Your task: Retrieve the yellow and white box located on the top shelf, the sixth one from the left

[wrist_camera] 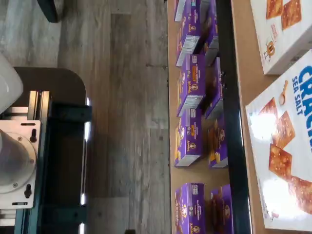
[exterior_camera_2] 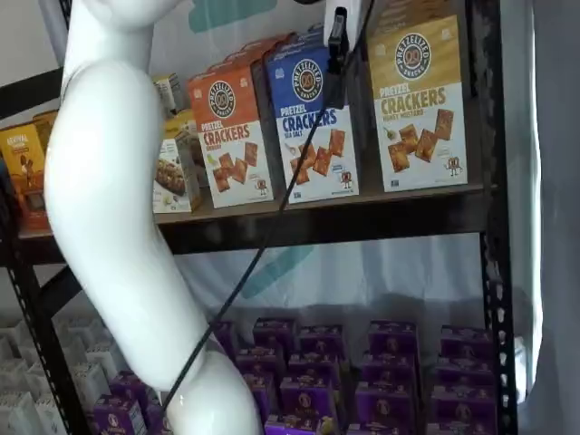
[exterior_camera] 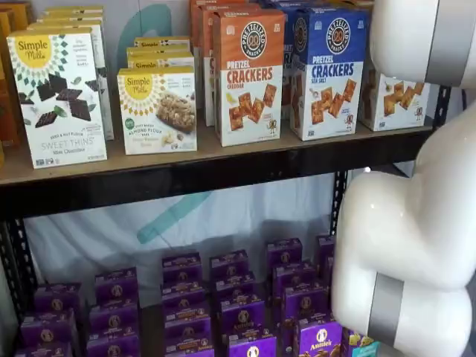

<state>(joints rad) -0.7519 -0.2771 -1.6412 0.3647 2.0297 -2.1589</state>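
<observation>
- Wrist view: my camera looks along the shelving with the picture turned on its side. Two cracker cartons show with brown square crackers on white fronts; the one reading "SEA SALT" [wrist_camera: 285, 161] is the blue-topped carton. I take the other carton [wrist_camera: 280, 29] for the orange-topped one, though its coloured part is cut off. Purple boxes [wrist_camera: 190, 136] fill the lower board. My end effector does not show here.
- A shelf view: the top shelf [exterior_camera: 186, 169] crosses the middle of the frame. The orange-topped carton [exterior_camera: 249, 74] and the blue-topped carton [exterior_camera: 327, 71] stand side by side at upper centre. My white arm [exterior_camera: 413, 223] covers the right edge, so only the lower white half of the yellow and white box [exterior_camera: 390, 104] peeks out at upper right.
- A shelf view: the yellow and white box [exterior_camera_2: 419, 104] stands upright at upper right, just right of the blue-topped carton. A dark part of my end effector [exterior_camera_2: 337, 36] hangs from the top edge with a cable; whether it is wide or narrow I cannot tell.
- Judgement: I should shift toward the yellow carton, centre on it, and enter level so neighbours stay untouched.
</observation>
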